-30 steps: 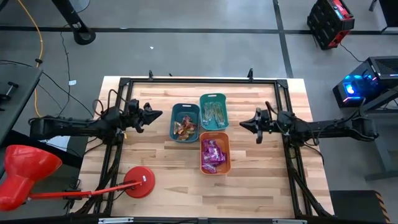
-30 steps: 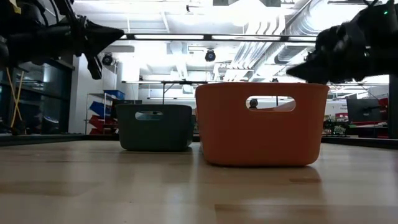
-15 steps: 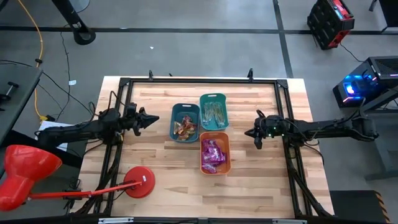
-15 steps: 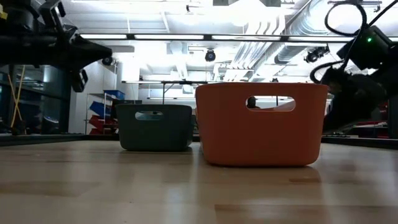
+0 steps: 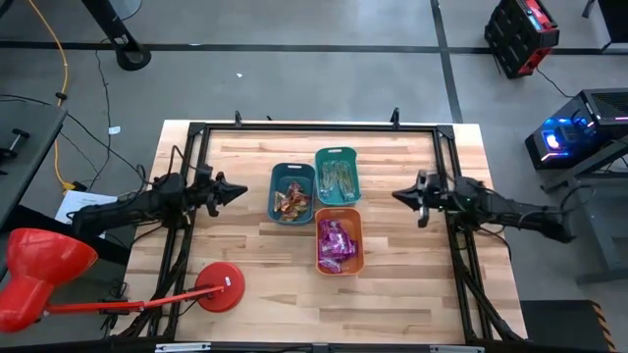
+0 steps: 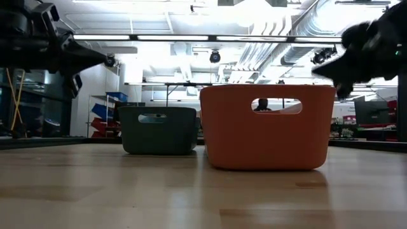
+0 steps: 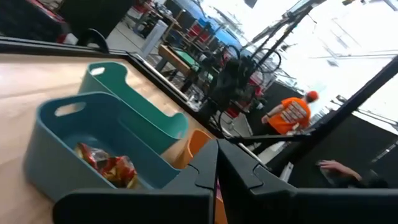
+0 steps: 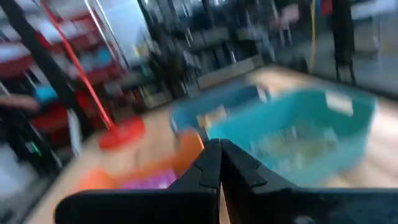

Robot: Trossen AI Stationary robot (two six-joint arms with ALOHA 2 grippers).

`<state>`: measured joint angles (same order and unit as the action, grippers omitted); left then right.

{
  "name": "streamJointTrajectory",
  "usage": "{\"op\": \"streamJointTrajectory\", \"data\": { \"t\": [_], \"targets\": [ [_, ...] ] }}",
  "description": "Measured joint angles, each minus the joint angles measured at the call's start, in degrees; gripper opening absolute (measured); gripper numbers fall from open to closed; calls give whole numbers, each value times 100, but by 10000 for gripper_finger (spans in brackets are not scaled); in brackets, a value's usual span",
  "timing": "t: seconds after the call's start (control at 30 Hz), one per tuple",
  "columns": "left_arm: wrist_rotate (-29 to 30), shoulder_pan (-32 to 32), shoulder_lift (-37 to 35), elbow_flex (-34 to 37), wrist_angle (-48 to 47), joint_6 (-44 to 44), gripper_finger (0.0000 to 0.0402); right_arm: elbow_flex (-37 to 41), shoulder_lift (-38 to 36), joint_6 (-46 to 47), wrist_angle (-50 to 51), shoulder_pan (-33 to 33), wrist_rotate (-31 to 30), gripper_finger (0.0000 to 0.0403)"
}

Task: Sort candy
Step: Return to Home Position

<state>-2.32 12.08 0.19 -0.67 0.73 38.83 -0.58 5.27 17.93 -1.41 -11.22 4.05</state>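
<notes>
The candy sits sorted in three bins at the table's middle. Orange-brown-gold wrappers (image 5: 292, 203) lie in the blue bin (image 5: 277, 181), also seen as wrappers (image 7: 107, 165) in the left wrist view. Pale green sticks (image 5: 339, 181) fill the teal bin (image 5: 337, 153). Purple packets (image 5: 334, 245) lie in the orange bin (image 5: 359, 257). My left gripper (image 5: 242, 190) hovers shut to the left of the blue bin, its fingers (image 7: 205, 163) together. My right gripper (image 5: 396, 196) hovers shut to the right of the teal and orange bins, its fingers (image 8: 210, 155) closed.
A red lamp with a round base (image 5: 221, 287) and a red shade (image 5: 39, 275) stands at the table's near left. A black frame (image 5: 314, 126) runs around the table. Bare wood lies between each gripper and the bins. A person in an orange shirt (image 7: 291, 112) is beyond the table.
Both arms have drawn back from the bins, the left toward the table's left edge and a little down, the right toward the right edge. The right gripper dipped low half a second ago and has risen again. The bins and candy have stayed put.
</notes>
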Motion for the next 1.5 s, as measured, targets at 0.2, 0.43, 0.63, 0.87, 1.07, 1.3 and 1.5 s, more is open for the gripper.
{"op": "streamJointTrajectory", "data": {
  "t": [0.2,0.43,0.63,0.87,1.07,1.3,1.5],
  "targets": [
    [39,-251,-4,0,-11,-2,1,2,-527,-1,-659,49,2,0],
    [137,-274,-4,0,-33,-2,1,2,-528,0,-569,76,50,0],
    [144,-283,-2,0,-33,-2,1,2,-526,0,-377,76,48,0],
    [144,-276,0,0,-33,-2,1,4,-447,0,-343,76,48,0],
    [145,-274,17,0,-31,-2,1,4,-445,0,-339,76,48,0],
    [146,-274,17,0,-31,-2,1,4,-445,0,-337,76,48,0],
    [146,-274,17,0,-30,-2,1,7,-443,0,-337,76,47,0]
  ]
}}
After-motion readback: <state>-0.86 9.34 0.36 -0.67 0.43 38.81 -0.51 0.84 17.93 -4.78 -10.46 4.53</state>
